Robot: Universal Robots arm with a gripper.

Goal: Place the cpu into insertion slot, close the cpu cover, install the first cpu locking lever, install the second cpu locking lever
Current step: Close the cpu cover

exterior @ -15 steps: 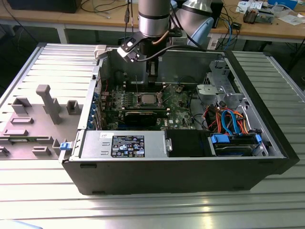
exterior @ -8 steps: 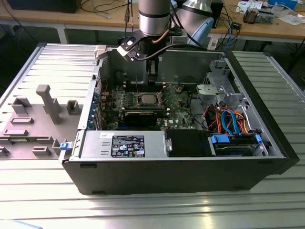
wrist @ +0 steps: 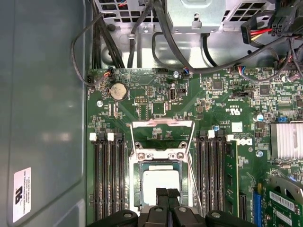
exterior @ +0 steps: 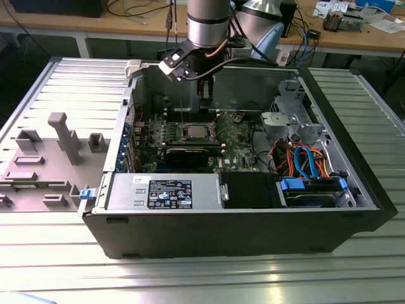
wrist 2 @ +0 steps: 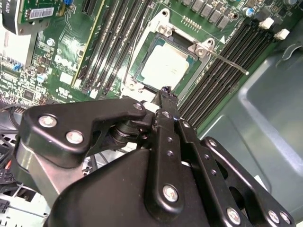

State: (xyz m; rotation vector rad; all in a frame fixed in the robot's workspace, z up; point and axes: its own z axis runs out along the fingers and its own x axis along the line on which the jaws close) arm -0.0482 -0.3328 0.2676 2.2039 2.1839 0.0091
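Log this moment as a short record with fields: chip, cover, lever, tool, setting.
chip: cpu lies in the insertion slot, metal top showing
cover: cpu cover raised open, not over the chip
lever: a thin locking lever swung out over the memory slots
tool: tool shut, nothing visibly held, tips above the cpu, not touching it
setting: open computer case, arm reaching in from above
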